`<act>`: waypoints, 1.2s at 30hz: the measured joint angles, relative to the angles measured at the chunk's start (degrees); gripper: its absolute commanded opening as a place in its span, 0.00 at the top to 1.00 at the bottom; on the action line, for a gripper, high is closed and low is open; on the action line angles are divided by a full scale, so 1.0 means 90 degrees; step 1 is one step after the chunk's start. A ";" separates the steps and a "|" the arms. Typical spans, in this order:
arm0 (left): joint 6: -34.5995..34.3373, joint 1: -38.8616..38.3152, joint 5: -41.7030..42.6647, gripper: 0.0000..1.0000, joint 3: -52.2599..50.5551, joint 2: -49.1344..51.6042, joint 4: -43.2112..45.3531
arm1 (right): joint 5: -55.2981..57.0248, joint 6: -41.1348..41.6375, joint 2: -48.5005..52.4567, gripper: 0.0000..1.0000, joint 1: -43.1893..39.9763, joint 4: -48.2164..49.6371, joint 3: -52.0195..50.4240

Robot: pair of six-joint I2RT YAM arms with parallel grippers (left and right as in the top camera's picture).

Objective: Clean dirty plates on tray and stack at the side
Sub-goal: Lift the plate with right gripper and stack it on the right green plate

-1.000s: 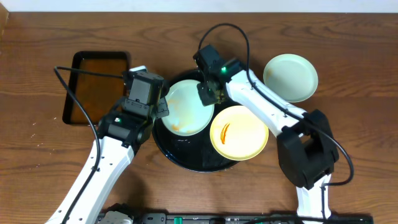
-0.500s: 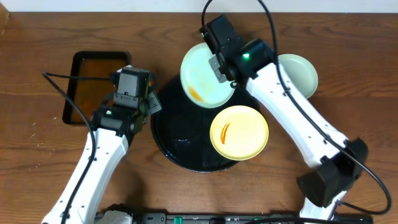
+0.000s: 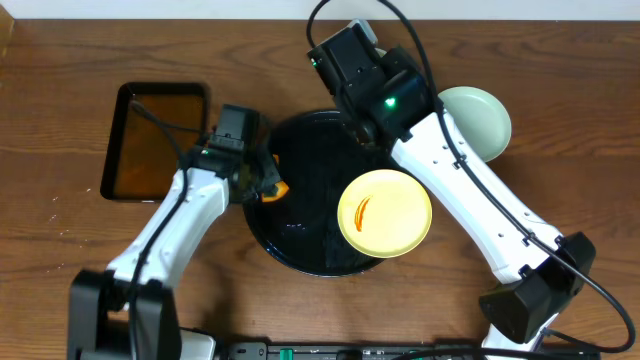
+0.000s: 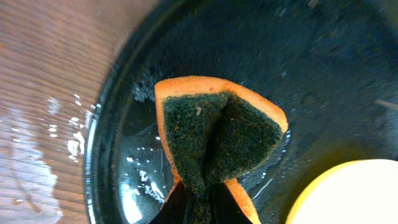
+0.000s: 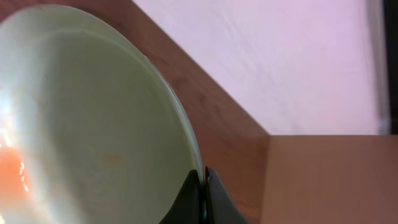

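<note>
The round black tray lies mid-table, wet inside. On its right part rests a pale yellow dirty plate with an orange streak; its edge shows in the left wrist view. My right gripper is shut on the rim of a mint dirty plate, held tilted above the table's back, an orange smear at its left. In the overhead view the arm hides that plate. My left gripper is shut on a folded orange-and-green sponge, which hangs over the tray's left side.
Another mint plate sits on the wood to the right of the tray. A rectangular black tray with a brownish inside stands at the left. Water drops lie on the wood beside the round tray.
My right arm has lifted the mint plate off the tray and carried it back, under the arm in the overhead view. My left gripper has moved right with the sponge, over the tray's left side.
</note>
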 measured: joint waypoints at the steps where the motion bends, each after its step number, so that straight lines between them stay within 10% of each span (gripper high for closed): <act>1: -0.0002 0.0000 0.0068 0.92 0.0000 0.0100 0.0002 | 0.0117 -0.0092 0.0000 0.99 0.0015 0.0046 0.0000; 20: -0.0015 0.0000 0.0321 0.92 0.0000 0.0347 0.0075 | 0.0665 -0.0624 0.0000 0.99 0.0019 0.0253 0.0000; 28: -0.0015 0.0000 0.0323 0.92 0.0000 0.0347 0.0073 | -0.2028 0.0406 0.0000 0.99 -0.0787 0.0046 0.0000; 36: -0.0012 0.0000 0.0323 0.92 0.0000 0.0347 0.0078 | -0.5258 0.1569 0.0002 0.99 -0.3602 -0.0231 -0.0036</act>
